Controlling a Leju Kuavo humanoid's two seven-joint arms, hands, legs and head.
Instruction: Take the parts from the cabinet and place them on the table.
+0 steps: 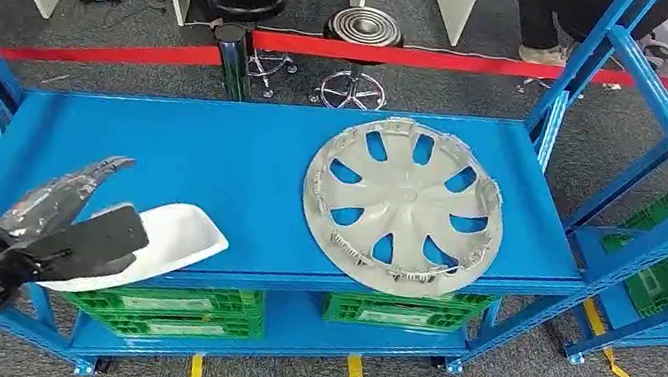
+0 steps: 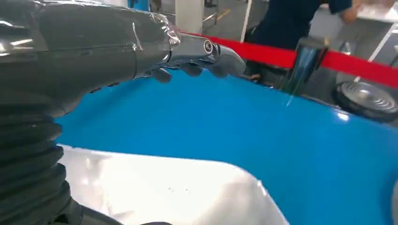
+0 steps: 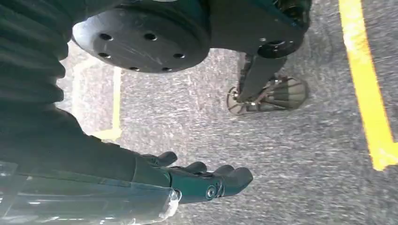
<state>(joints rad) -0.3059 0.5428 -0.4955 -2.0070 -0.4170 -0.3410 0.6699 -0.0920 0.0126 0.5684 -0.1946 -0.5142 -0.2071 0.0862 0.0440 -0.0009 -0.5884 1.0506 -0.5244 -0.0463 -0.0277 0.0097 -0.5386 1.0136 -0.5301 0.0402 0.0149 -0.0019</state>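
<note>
The left hand [image 1: 66,222] hovers at the near left corner of the blue shelf top [image 1: 213,159], its dark fingers open and empty beside a white plastic part [image 1: 161,244], the part's far end lying over the shelf's front edge; the silver hubcap [image 1: 403,205] lies flat well apart to the right. The part looks light, stiff and glossy, so it may slip: I judge a hold across its thicker near end safest. The right hand [image 3: 197,180] hangs over the grey floor [image 3: 300,154], fingers loosely extended and holding nothing.
</note>
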